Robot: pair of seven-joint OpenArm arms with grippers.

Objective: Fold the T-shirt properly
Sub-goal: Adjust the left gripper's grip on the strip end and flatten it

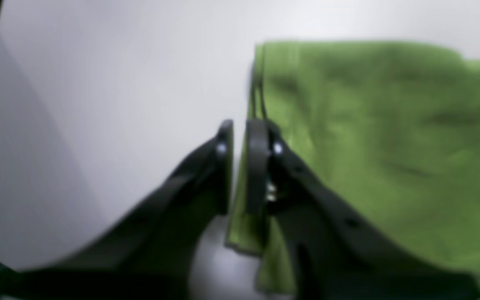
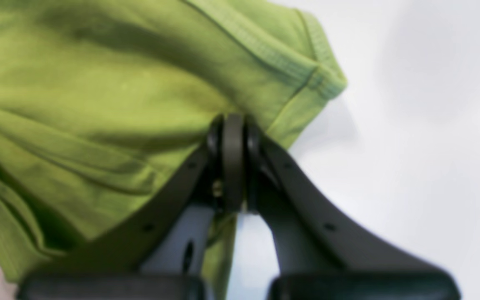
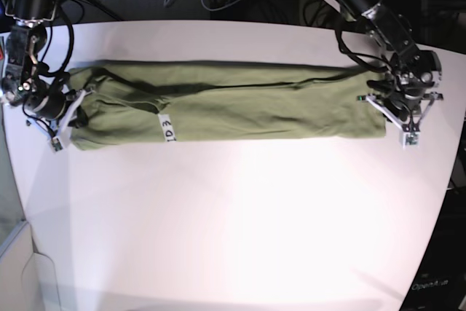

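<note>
My right gripper (image 2: 233, 125) is closed tight on the T-shirt (image 3: 233, 111), which lies as a long strip across the table (image 3: 233, 238). My left gripper (image 1: 240, 129) is slightly parted at the other end's edge; if the cloth slips there, the fold may sag.

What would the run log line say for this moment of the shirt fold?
stage: long fold laid | T-shirt: flat band on table | right gripper: shut on collar-end cloth | left gripper: slightly parted at hem edge

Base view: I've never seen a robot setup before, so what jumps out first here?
A long olive-green T-shirt, folded into a narrow band, stretches across the white table. One black robot hand sits at each end: the right hand pinching the cloth, the left hand by the other edge. A small white label shows near the middle.
</note>
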